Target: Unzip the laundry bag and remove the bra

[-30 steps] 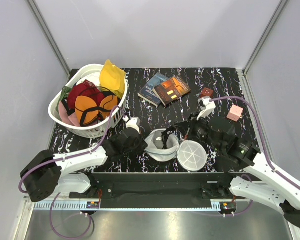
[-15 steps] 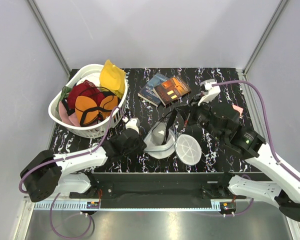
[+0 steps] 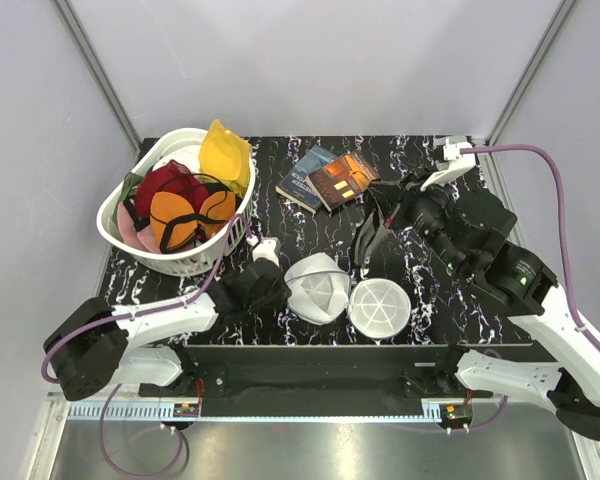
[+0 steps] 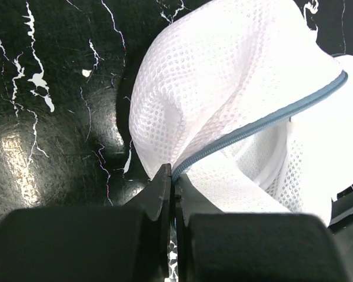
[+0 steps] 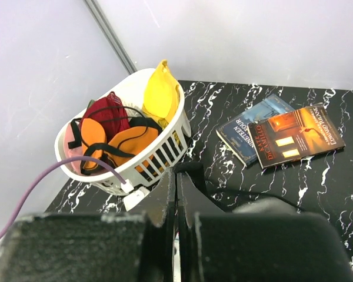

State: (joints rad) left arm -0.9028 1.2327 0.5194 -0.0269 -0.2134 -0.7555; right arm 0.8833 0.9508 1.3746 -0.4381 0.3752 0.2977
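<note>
— Where's the bag?

— The bag (image 3: 316, 285) lies by the near edge of the surface (image 3: 290, 225). Its flat disc (image 3: 380, 308) lies face up just to its right, also close to that edge. The left gripper (image 3: 272, 287) is pressed together on the mesh, right at the grey-blue zip (image 4: 259, 120).

— And the bra?

— The bra (image 3: 364, 236) is clear of the bag. It's a dark tangle of straps pinched in the right gripper (image 3: 385, 215), hanging above the surface between the bag and the books (image 3: 330, 180).

— Any room to move?

— There's bare surface between the books and the bag. The basket (image 3: 195, 262) fills the far left corner, against the left edge.

— How does the bag look?

— White, crumpled, folded over itself. I can't tell how far the zip is open.
</note>
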